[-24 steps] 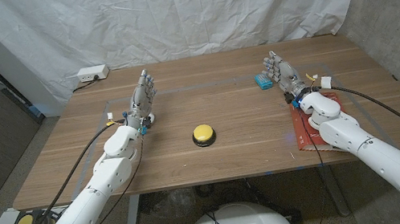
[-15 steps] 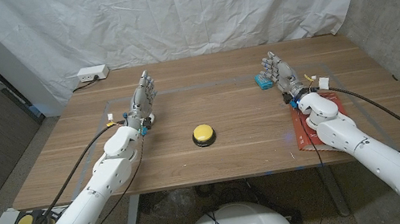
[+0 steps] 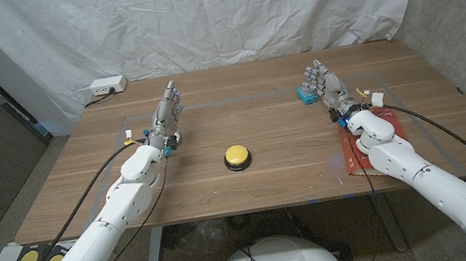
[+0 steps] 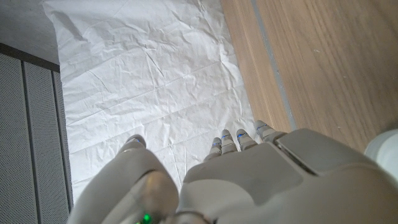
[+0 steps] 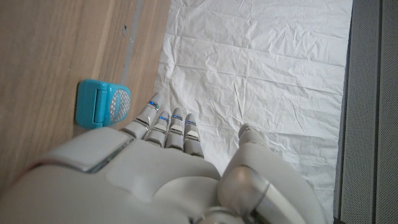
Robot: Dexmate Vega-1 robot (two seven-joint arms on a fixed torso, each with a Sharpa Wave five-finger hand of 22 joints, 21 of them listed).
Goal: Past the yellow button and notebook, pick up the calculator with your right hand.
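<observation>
Reaching for the calculator: judged to be the step in hand, with nothing yet grasped.
Right hand: empty, fingers apart and extended forward, standing beyond the red notebook that lies under its forearm.
Calculator: a small turquoise clamshell lying on the wooden surface on the inner side of the right hand's fingertips; the right wrist view shows the calculator to the side of the fingers, though how far below them it lies, and contact, cannot be told.
Yellow button: well apart from the right hand, back toward the robot and inward, already passed.
Left hand: empty, fingers apart and straight, well apart from the calculator and not needed.
Approach advice: the hand probably needs to shift inward and down toward the calculator and turn palm down, so the thumb lands on one long edge and the fingers on the other.
Grip advice: the body looks thin and low, so closing slowly with fingertips at the surface should help get under its edges.
Risk: a sideways brush from the knuckles could slide it away across the smooth wood.
Lift: straight up, once both sides are pinched firmly.
</observation>
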